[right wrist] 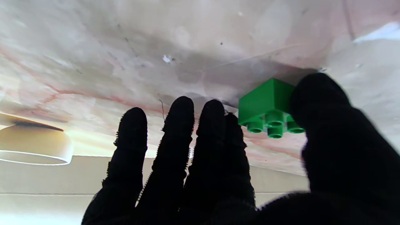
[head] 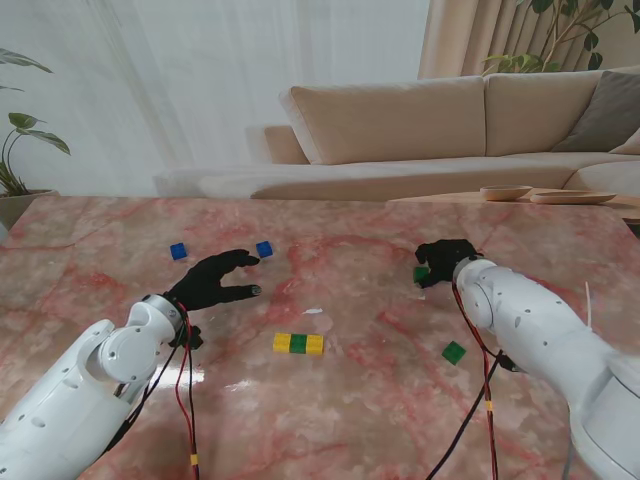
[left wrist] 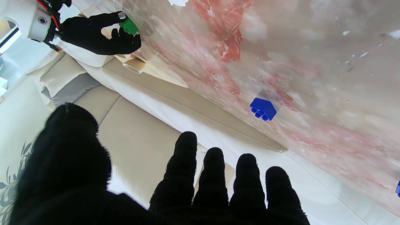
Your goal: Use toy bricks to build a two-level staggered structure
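Green brick point(right wrist: 265, 101) between right robot hand point(right wrist: 218, 162) fingers

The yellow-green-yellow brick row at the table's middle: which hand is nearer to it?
Left. The left hand hovers open just beyond the brick row, to its left. The right hand is farther off to the right, at a green brick.

A polished pink marble table top point(head: 330, 400), veined in red and white, carries everything. Near its middle lies a short row of three bricks joined yellow-green-yellow point(head: 298, 343). Farther from me, toward the left, sit two small blue square bricks (well apart from each other), one point(head: 178, 251) and the other point(head: 264, 249). To the right of the row lies a lone small green square brick point(head: 454, 351).
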`<state>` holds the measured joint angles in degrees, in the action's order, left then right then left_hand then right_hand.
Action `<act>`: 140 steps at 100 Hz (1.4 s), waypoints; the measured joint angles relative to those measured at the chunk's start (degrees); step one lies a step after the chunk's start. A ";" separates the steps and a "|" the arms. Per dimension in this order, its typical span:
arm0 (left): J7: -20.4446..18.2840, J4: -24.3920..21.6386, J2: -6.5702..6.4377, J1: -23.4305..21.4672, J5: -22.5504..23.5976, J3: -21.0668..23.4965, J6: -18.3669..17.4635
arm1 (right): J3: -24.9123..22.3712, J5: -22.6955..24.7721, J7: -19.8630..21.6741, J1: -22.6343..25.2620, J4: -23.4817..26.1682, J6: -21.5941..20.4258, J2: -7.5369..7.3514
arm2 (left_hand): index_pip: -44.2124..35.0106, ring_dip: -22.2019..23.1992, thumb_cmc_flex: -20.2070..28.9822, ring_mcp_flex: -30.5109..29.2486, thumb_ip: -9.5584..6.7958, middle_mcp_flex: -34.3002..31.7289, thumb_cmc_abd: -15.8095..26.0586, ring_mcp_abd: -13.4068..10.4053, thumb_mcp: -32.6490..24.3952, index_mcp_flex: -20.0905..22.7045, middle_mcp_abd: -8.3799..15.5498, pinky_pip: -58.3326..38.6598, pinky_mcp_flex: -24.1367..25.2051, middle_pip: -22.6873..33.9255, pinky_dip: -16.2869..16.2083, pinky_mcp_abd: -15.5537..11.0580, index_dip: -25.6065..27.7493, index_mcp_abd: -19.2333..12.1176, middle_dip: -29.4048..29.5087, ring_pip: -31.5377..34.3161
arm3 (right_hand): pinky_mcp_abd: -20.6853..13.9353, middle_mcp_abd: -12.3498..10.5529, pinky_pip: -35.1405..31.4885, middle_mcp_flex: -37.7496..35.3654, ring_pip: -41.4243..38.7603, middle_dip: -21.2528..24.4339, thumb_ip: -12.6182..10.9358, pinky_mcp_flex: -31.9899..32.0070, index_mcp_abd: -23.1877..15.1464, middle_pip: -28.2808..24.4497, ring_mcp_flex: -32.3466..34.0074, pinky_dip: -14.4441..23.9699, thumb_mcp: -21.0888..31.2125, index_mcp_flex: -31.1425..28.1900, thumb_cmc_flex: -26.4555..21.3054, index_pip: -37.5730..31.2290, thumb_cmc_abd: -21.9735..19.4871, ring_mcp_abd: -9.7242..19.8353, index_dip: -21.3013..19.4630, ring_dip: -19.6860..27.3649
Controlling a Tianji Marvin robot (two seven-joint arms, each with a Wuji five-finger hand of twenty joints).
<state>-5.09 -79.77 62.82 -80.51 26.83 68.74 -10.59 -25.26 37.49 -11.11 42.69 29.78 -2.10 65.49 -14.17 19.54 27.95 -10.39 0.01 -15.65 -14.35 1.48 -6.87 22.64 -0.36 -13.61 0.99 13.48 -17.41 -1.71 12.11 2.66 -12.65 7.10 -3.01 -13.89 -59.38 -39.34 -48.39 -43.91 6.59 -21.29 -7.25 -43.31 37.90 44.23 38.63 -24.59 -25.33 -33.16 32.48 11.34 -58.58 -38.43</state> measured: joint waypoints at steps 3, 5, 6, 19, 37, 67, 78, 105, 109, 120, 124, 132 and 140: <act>0.00 0.02 0.00 0.03 -0.04 -0.06 0.04 | 0.02 -0.02 -0.32 0.00 -0.13 -0.16 0.08 | 0.01 0.00 0.00 0.00 0.00 0.00 0.00 0.00 0.00 0.00 0.00 0.00 0.00 0.00 0.00 0.00 0.00 0.00 0.00 0.00 | 0.00 -0.22 -0.71 -1.67 -0.39 -0.47 1.11 -0.87 -1.21 -0.03 0.91 0.01 0.46 -1.26 -0.87 -2.35 0.01 0.32 -0.01 -0.54; 0.00 0.03 0.00 0.05 -0.08 -0.11 0.06 | 0.02 -0.03 -0.53 0.02 -0.16 -0.24 0.12 | 0.01 0.00 0.00 0.00 0.00 0.00 0.00 0.00 0.00 0.00 0.00 0.00 0.00 0.00 0.00 0.00 0.00 0.00 0.00 0.00 | -0.01 -0.31 -1.19 -2.93 -0.83 -0.54 2.62 -1.52 -2.65 -0.06 1.92 0.02 0.59 -2.80 -1.63 -4.59 0.01 0.41 0.11 -0.70; 0.00 0.03 0.00 0.06 -0.11 -0.14 0.08 | 0.01 -0.03 -0.61 0.04 -0.16 -0.27 0.12 | 0.01 0.00 0.00 0.00 0.00 0.00 0.00 0.00 0.00 0.00 0.00 0.00 0.00 0.00 0.00 0.00 0.00 0.00 0.00 0.00 | -0.01 -0.44 -1.47 -3.47 -0.90 -0.56 3.70 -1.77 -3.75 -0.08 2.20 0.03 0.69 -3.73 -1.99 -6.04 0.01 0.44 0.36 -1.11; -0.17 0.03 0.01 0.11 -0.30 -0.31 0.47 | -3.84 0.55 -0.60 1.73 1.23 0.12 0.07 | 0.02 -0.01 0.00 0.00 0.00 0.00 0.00 0.00 0.00 0.00 0.00 0.01 0.00 0.00 0.00 0.00 0.00 0.00 0.01 0.00 | -0.01 -0.82 -4.46 -10.22 -2.21 -5.82 5.53 -4.93 -6.72 0.91 6.93 0.79 2.46 -7.97 -2.95 -13.11 2.54 0.52 7.39 -2.20; 0.01 -0.11 0.04 0.09 -0.32 -0.64 1.12 | -12.71 7.60 1.21 8.70 12.41 4.47 -2.29 | 0.02 -0.01 0.00 0.00 0.00 0.00 0.00 0.00 0.00 0.00 0.00 0.01 0.00 0.00 0.00 0.00 0.00 0.00 0.03 0.00 | -0.01 -0.82 -5.85 -15.48 -2.39 -7.03 7.34 -6.52 -6.74 3.20 9.80 1.39 5.21 -11.60 -2.92 -13.34 5.79 0.51 14.07 -2.70; 0.39 -0.23 0.17 -0.19 -0.52 -0.98 0.96 | -23.85 14.83 5.46 23.56 33.70 12.41 -4.46 | 0.06 -0.14 -0.01 0.00 0.00 0.00 0.65 0.00 0.00 0.00 0.00 0.03 0.00 0.00 0.00 -0.01 0.00 0.00 0.09 0.00 | 0.04 -0.71 -5.89 -16.39 -2.33 -7.45 8.04 -6.78 -6.76 5.43 9.80 1.40 7.02 -12.49 -2.90 -12.52 6.69 0.46 15.70 -2.72; 0.42 -0.24 0.18 -0.20 -0.73 -1.30 0.98 | -24.18 14.92 6.29 27.02 38.61 14.48 -4.46 | 0.66 -0.16 -0.01 0.00 0.00 0.00 1.71 0.00 0.00 0.00 -0.01 0.12 0.00 0.00 0.00 -0.01 0.00 0.00 0.09 0.00 | 0.12 -0.63 -5.92 -16.90 -2.31 -7.46 8.05 -6.85 -6.76 6.10 9.80 1.40 7.29 -12.78 -2.89 -11.95 6.82 0.45 16.17 -2.72; -0.09 -0.36 0.21 -0.23 -1.17 -1.49 0.76 | -23.43 20.38 7.15 33.17 49.01 17.04 -4.45 | 0.76 -0.17 -0.01 0.02 0.00 0.00 1.74 0.00 0.00 0.00 -0.02 0.59 0.00 0.00 0.00 -0.01 0.01 0.00 0.10 -0.01 | 0.83 -0.38 -5.94 -16.91 -1.61 -7.48 8.06 -6.28 -6.76 6.89 9.80 1.40 7.31 -12.79 -2.89 -11.92 6.83 0.37 16.39 -2.72; -0.09 -0.48 0.21 -0.29 -1.16 -1.48 0.70 | -23.07 20.63 7.37 33.54 49.99 17.19 -4.45 | 0.76 -0.17 -0.01 0.04 0.00 0.00 1.74 0.00 0.00 0.00 -0.02 0.59 0.00 0.00 0.00 -0.01 0.01 0.00 0.10 -0.01 | 0.83 -0.34 -5.94 -16.91 -1.60 -7.48 8.06 -5.98 -6.76 6.93 9.80 1.40 7.31 -12.79 -2.89 -11.92 6.83 0.36 16.40 -2.72; 0.42 -1.00 0.22 -0.77 -1.11 -1.43 0.66 | -21.50 20.82 8.26 34.06 52.23 18.19 -4.52 | 0.78 -0.17 -0.01 0.89 0.00 0.00 1.76 -0.02 0.00 0.00 -0.02 0.61 0.00 0.00 0.00 -0.01 0.01 0.00 0.10 -0.57 | 0.83 -0.17 -5.94 -16.84 -1.59 -7.50 8.07 -5.75 -6.76 6.96 9.80 1.40 7.31 -12.79 -2.89 -11.92 6.83 -0.11 16.41 -2.72; 0.64 -1.16 0.24 -1.01 -1.11 -1.37 0.58 | -20.56 20.82 8.28 34.05 52.60 18.66 -4.53 | 0.78 -0.17 -0.01 0.89 0.00 0.00 1.76 -0.02 0.00 0.00 -0.02 0.61 0.00 0.00 0.00 -0.01 0.01 0.00 0.11 -0.58 | 0.83 -0.14 -5.93 -16.83 -1.59 -7.50 8.08 -5.72 -6.76 6.96 9.80 1.40 7.31 -12.79 -2.89 -11.91 6.83 -0.12 16.41 -2.72; 0.73 -1.35 0.26 -1.40 -1.11 -1.28 0.25 | -18.44 20.50 7.63 33.86 52.64 19.32 -4.48 | 0.78 -0.17 -0.01 0.89 0.00 0.00 1.76 -0.02 0.00 0.00 -0.02 0.61 0.00 0.00 0.00 -0.01 0.01 0.00 0.10 -0.59 | 0.83 -0.10 -5.94 -16.83 -1.59 -7.70 8.55 -5.70 -6.76 6.96 9.80 1.40 7.32 -12.79 -2.89 -11.91 6.83 -0.13 16.41 -2.73; 0.62 -1.39 0.26 -1.61 -1.13 -1.23 -0.04 | -16.08 18.87 6.41 33.34 52.05 19.87 -4.22 | 0.78 -0.17 -0.01 0.89 0.00 0.00 1.76 -0.02 0.00 0.00 -0.02 0.61 0.00 0.00 0.00 -0.01 0.01 0.00 0.11 -0.59 | 0.83 -0.10 -5.94 -16.83 -1.59 -7.71 8.56 -5.24 -6.76 6.96 9.80 1.44 7.32 -12.79 -2.89 -11.90 6.83 -0.13 16.41 -2.76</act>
<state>-4.47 -81.16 63.07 -82.12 25.69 67.51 -10.64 -41.34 56.37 -4.70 76.03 81.83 17.77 61.26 -13.39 19.37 27.94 -9.49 0.01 -15.65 -12.59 1.46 -6.87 22.64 -0.38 -13.00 0.99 13.47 -17.41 -1.71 12.11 2.67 -12.55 6.51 -2.18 -13.99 -65.32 -56.17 -49.98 -51.62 15.14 -26.53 -14.02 -36.35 47.69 45.67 45.95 -37.38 -28.22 -45.06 39.31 11.21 -42.17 -41.18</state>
